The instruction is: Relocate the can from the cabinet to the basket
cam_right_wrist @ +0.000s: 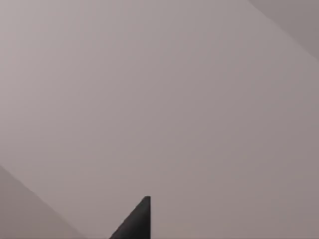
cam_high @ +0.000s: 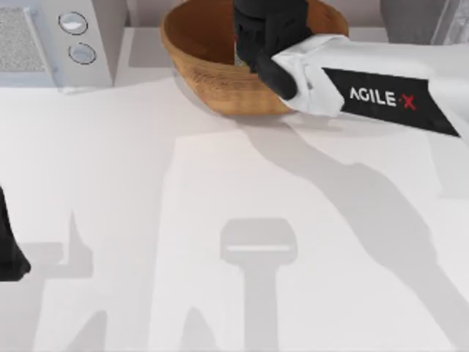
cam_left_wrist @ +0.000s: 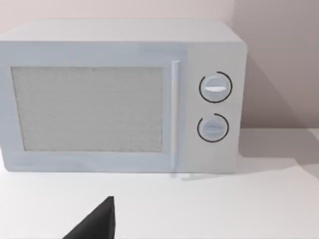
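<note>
The wicker basket (cam_high: 209,70) stands at the back of the table, in the middle. My right arm reaches in from the right, and its black gripper (cam_high: 255,40) hangs over the basket's inside. A thin red and green sliver of the can (cam_high: 237,53) shows at the gripper's left edge, within the basket's rim; the rest of it is hidden. A corner of the dark grey cabinet (cam_high: 410,18) with its pale door frame sits at the back right. My left arm (cam_high: 11,253) is parked at the table's left edge.
A white microwave (cam_high: 66,40) with two round knobs stands at the back left, and it faces the left wrist camera (cam_left_wrist: 124,99). The white table (cam_high: 220,220) stretches open in front of the basket. The right wrist view looks at a plain grey wall (cam_right_wrist: 159,99).
</note>
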Tool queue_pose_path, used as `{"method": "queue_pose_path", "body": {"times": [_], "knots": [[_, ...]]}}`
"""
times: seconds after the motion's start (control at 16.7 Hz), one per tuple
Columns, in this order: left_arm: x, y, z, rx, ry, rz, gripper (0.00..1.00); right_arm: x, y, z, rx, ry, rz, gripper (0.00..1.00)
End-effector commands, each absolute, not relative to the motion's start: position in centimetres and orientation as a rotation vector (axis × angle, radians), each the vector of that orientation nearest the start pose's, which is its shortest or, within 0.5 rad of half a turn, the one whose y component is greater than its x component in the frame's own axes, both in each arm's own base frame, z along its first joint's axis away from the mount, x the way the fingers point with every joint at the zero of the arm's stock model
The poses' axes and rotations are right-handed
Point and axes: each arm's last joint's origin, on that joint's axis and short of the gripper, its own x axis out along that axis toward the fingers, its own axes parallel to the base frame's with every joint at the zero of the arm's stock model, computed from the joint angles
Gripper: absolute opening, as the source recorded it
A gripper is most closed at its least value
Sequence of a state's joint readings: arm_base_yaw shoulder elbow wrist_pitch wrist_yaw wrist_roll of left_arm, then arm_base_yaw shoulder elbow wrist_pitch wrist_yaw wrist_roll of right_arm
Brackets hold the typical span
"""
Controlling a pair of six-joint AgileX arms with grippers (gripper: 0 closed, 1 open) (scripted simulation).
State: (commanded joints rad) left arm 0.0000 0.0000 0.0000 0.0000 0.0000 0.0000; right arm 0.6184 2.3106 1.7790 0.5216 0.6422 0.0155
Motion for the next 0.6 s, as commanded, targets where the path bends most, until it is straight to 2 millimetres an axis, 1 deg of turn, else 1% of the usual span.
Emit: {"method": "queue_pose_path", "body": {"times": [0.06, 0.6], "knots": [[10.57, -0.12, 16.00, 0.000, 0.000, 0.000, 1.00, 44.54, 30.27, 22.13, 0.000, 0.001, 0.003, 1.00], [10.57, -0.12, 16.00, 0.000, 0.000, 0.000, 1.00, 44.54, 30.27, 22.13, 0.000, 0.001, 0.003, 1.00]]}}
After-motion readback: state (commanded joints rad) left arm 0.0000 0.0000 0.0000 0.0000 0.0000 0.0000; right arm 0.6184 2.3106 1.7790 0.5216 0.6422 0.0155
